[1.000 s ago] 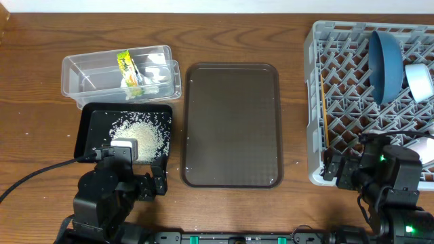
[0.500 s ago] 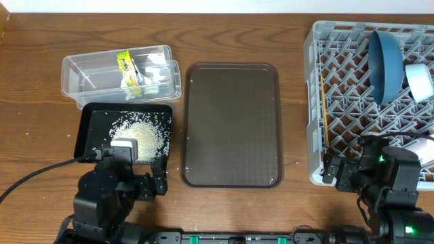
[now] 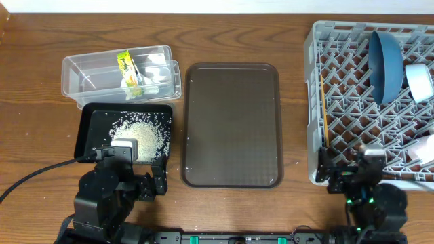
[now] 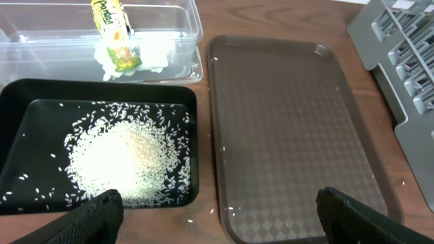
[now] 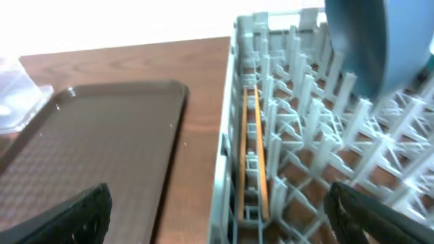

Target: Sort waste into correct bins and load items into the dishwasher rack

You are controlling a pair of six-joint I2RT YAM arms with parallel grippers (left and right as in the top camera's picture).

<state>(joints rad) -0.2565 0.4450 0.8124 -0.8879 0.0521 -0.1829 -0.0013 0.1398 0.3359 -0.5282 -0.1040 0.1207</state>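
Note:
The clear tub (image 3: 88, 71) holds the yellow-green wrapper (image 3: 126, 68) and the white napkin (image 3: 154, 78). The black tray (image 3: 93, 125) holds a heap of rice grains (image 3: 139, 134). The grey rack (image 3: 339, 81) holds the dark-blue plate (image 3: 385, 64) on edge, a pale bowl (image 3: 419, 80), a pale cup (image 3: 424, 150) at the right edge, and the chopsticks (image 3: 324, 112) lying along its left wall. My left gripper (image 3: 153, 184) is open and empty near the black tray's front right corner. My right gripper (image 3: 346, 169) is open and empty over the rack's front left corner.
The brown serving tray (image 3: 232, 125) lies empty between the bins and the rack. A few stray grains (image 4: 224, 210) lie on the table by its front left corner. A black cable (image 3: 34, 177) runs off to the left front.
My right arm has turned its gripper, which stays over the rack's front left corner. The left arm and all objects have not moved.

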